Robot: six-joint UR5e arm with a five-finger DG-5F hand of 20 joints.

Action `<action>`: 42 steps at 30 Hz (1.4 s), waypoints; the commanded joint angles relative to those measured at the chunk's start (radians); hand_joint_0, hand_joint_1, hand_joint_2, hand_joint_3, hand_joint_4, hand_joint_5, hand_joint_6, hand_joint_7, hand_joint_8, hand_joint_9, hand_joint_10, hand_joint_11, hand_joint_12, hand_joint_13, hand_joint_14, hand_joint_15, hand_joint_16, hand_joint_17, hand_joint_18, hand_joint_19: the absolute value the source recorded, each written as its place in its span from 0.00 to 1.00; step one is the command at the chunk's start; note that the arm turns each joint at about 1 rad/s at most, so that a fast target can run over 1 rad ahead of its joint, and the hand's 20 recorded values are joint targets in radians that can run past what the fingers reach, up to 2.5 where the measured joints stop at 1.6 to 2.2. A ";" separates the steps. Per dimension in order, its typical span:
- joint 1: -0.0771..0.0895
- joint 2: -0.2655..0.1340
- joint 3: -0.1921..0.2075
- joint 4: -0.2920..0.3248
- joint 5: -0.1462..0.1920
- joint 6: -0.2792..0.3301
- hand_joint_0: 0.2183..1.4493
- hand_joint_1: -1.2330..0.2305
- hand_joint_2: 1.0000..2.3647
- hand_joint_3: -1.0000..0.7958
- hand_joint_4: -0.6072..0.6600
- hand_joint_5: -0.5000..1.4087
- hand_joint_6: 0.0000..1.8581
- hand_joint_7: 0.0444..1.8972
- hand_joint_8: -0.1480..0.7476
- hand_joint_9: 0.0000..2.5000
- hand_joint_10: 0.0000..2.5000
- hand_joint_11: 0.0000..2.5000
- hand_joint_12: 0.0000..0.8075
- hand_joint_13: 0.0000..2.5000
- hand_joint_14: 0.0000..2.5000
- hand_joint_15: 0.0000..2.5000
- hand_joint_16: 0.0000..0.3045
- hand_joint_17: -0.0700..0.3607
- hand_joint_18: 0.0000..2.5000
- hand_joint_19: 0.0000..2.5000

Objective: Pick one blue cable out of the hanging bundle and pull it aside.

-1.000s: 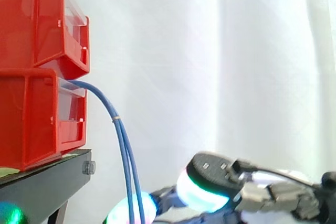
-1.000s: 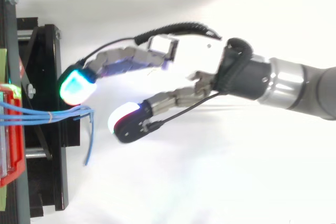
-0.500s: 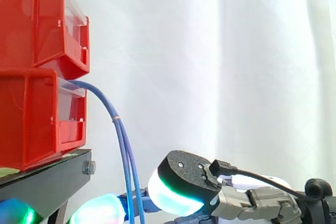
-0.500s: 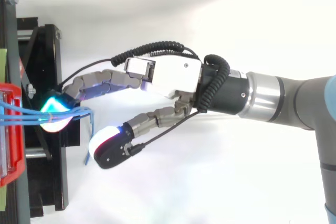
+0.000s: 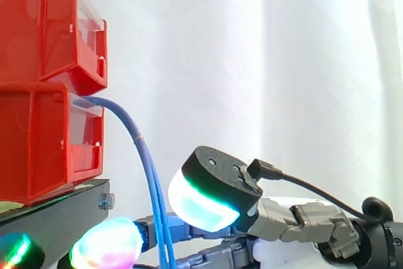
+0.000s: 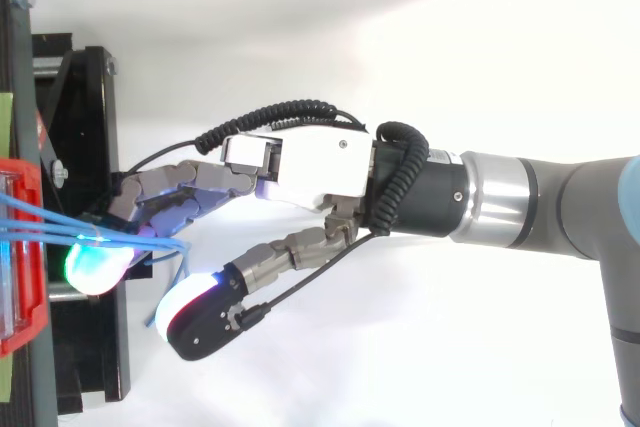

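Observation:
Several thin blue cables come out of the lower red bin and hang past the front edge of the black stand. In the top view the bundle runs right from the bin, and a loose end dangles off the stand. My hand reaches in from the right with its fingers stretched out across the cables. One glowing fingertip lies over the stand. The thumb stands apart on the near side of the bundle. In the side view the hand is low, beside the hanging cables.
A second red bin sits stacked on the lower one. The white curtain hangs behind, and there is free room to the right of the cables above the hand. The arm enters from the right.
The hand has moved left toward the stand. Its fingers have slid under the cable bundle, the thumb has come alongside, and the hanging cables have shifted slightly.

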State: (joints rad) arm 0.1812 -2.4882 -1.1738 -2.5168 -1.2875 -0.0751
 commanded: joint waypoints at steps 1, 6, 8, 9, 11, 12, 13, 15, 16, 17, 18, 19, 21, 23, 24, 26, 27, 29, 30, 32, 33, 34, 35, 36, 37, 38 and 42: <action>-0.003 0.000 0.017 -0.031 -0.016 0.020 0.22 0.43 0.00 0.28 0.67 0.20 0.27 0.47 0.42 0.27 0.00 0.08 0.31 0.21 0.00 0.09 0.12 0.36 0.13 0.11; -0.008 0.000 0.039 -0.069 -0.021 0.035 0.23 0.45 0.00 0.28 0.68 0.20 0.27 0.49 0.43 0.28 0.00 0.08 0.31 0.22 0.00 0.09 0.12 0.36 0.13 0.11; -0.009 0.002 0.049 -0.094 -0.027 0.035 0.23 0.46 0.00 0.28 0.68 0.21 0.27 0.50 0.43 0.28 0.00 0.08 0.31 0.22 0.00 0.09 0.12 0.35 0.13 0.11; -0.009 0.002 0.049 -0.094 -0.027 0.035 0.23 0.46 0.00 0.28 0.68 0.21 0.27 0.50 0.43 0.28 0.00 0.08 0.31 0.22 0.00 0.09 0.12 0.35 0.13 0.11; -0.017 0.006 0.063 -0.122 -0.039 0.038 0.24 0.47 0.00 0.28 0.67 0.21 0.27 0.51 0.42 0.29 0.00 0.09 0.31 0.22 0.00 0.09 0.12 0.35 0.13 0.11; -0.019 0.008 0.065 -0.126 -0.042 0.037 0.24 0.48 0.00 0.28 0.67 0.21 0.27 0.52 0.43 0.29 0.00 0.08 0.30 0.22 0.00 0.09 0.12 0.35 0.14 0.11; -0.025 0.022 0.065 -0.143 -0.049 0.035 0.24 0.48 0.00 0.28 0.67 0.21 0.27 0.52 0.43 0.29 0.00 0.08 0.30 0.22 0.00 0.09 0.12 0.35 0.14 0.11; -0.029 0.037 0.063 -0.165 -0.055 0.035 0.25 0.49 0.00 0.28 0.67 0.21 0.27 0.54 0.42 0.29 0.00 0.09 0.30 0.23 0.00 0.10 0.11 0.34 0.14 0.12; -0.032 0.048 0.063 -0.192 -0.061 0.032 0.25 0.50 0.00 0.28 0.66 0.21 0.27 0.55 0.42 0.30 0.00 0.09 0.30 0.23 0.00 0.10 0.11 0.34 0.14 0.12; -0.032 0.048 0.063 -0.192 -0.061 0.032 0.25 0.50 0.00 0.28 0.66 0.22 0.27 0.56 0.42 0.30 0.00 0.09 0.30 0.23 0.00 0.10 0.11 0.34 0.14 0.12; -0.034 0.054 0.063 -0.204 -0.062 0.031 0.25 0.50 0.00 0.28 0.65 0.22 0.27 0.57 0.43 0.30 0.00 0.09 0.30 0.23 0.00 0.10 0.11 0.34 0.14 0.12; -0.036 0.055 0.063 -0.217 -0.064 0.031 0.26 0.50 0.00 0.28 0.64 0.22 0.27 0.58 0.43 0.30 0.00 0.09 0.30 0.23 0.00 0.10 0.11 0.34 0.14 0.12; -0.037 0.068 0.065 -0.235 -0.064 0.031 0.27 0.49 0.00 0.29 0.62 0.22 0.27 0.62 0.42 0.30 0.00 0.10 0.29 0.23 0.00 0.10 0.11 0.34 0.14 0.12; -0.039 0.072 0.063 -0.243 -0.064 0.029 0.27 0.47 0.00 0.31 0.61 0.23 0.27 0.65 0.42 0.30 0.00 0.09 0.29 0.24 0.00 0.10 0.11 0.33 0.14 0.12; -0.040 0.074 0.065 -0.251 -0.062 0.029 0.28 0.47 0.00 0.31 0.60 0.23 0.27 0.66 0.42 0.30 0.00 0.10 0.29 0.24 0.00 0.10 0.11 0.33 0.14 0.12; -0.042 0.077 0.063 -0.252 -0.064 0.029 0.28 0.46 0.00 0.32 0.60 0.23 0.28 0.65 0.42 0.30 0.00 0.10 0.29 0.24 0.00 0.10 0.11 0.33 0.14 0.12; -0.042 0.077 0.063 -0.252 -0.064 0.028 0.28 0.46 0.00 0.32 0.59 0.22 0.29 0.64 0.42 0.30 0.00 0.10 0.29 0.24 0.00 0.10 0.11 0.33 0.14 0.12; -0.042 0.077 0.065 -0.249 -0.064 0.028 0.28 0.45 0.00 0.32 0.59 0.22 0.29 0.63 0.42 0.30 0.00 0.10 0.29 0.24 0.00 0.10 0.11 0.33 0.14 0.12; -0.042 0.077 0.065 -0.249 -0.064 0.026 0.28 0.45 0.00 0.32 0.59 0.22 0.30 0.62 0.42 0.30 0.00 0.10 0.29 0.24 0.00 0.10 0.11 0.33 0.14 0.12; -0.042 0.077 0.068 -0.251 -0.064 0.028 0.28 0.45 0.00 0.32 0.59 0.22 0.30 0.61 0.42 0.31 0.00 0.10 0.29 0.24 0.00 0.10 0.11 0.33 0.14 0.12; -0.043 0.077 0.071 -0.252 -0.064 0.028 0.28 0.45 0.01 0.32 0.59 0.22 0.31 0.61 0.42 0.31 0.00 0.10 0.29 0.24 0.00 0.10 0.11 0.33 0.14 0.12; -0.045 0.077 0.079 -0.254 -0.064 0.028 0.28 0.45 0.01 0.32 0.59 0.22 0.31 0.60 0.42 0.30 0.00 0.10 0.29 0.24 0.00 0.10 0.11 0.33 0.14 0.12; -0.045 0.077 0.082 -0.255 -0.064 0.028 0.28 0.45 0.01 0.32 0.59 0.22 0.32 0.60 0.42 0.30 0.00 0.10 0.29 0.24 0.00 0.10 0.11 0.33 0.14 0.12; -0.046 0.077 0.092 -0.263 -0.065 0.028 0.29 0.44 0.01 0.33 0.58 0.22 0.33 0.57 0.42 0.30 0.00 0.10 0.29 0.24 0.00 0.11 0.11 0.33 0.14 0.12; -0.048 0.077 0.095 -0.267 -0.067 0.028 0.29 0.44 0.01 0.33 0.58 0.22 0.34 0.57 0.42 0.30 0.00 0.11 0.29 0.24 0.00 0.10 0.11 0.33 0.14 0.12; -0.049 0.077 0.106 -0.283 -0.072 0.026 0.29 0.43 0.01 0.34 0.57 0.21 0.36 0.53 0.42 0.30 0.00 0.11 0.29 0.24 0.00 0.11 0.11 0.33 0.14 0.12; -0.054 0.077 0.132 -0.320 -0.076 0.028 0.29 0.43 0.01 0.38 0.56 0.20 0.43 0.45 0.42 0.30 0.00 0.12 0.29 0.24 0.00 0.11 0.11 0.33 0.14 0.12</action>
State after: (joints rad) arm 0.1307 -2.4114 -1.0589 -2.8128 -1.3607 -0.0484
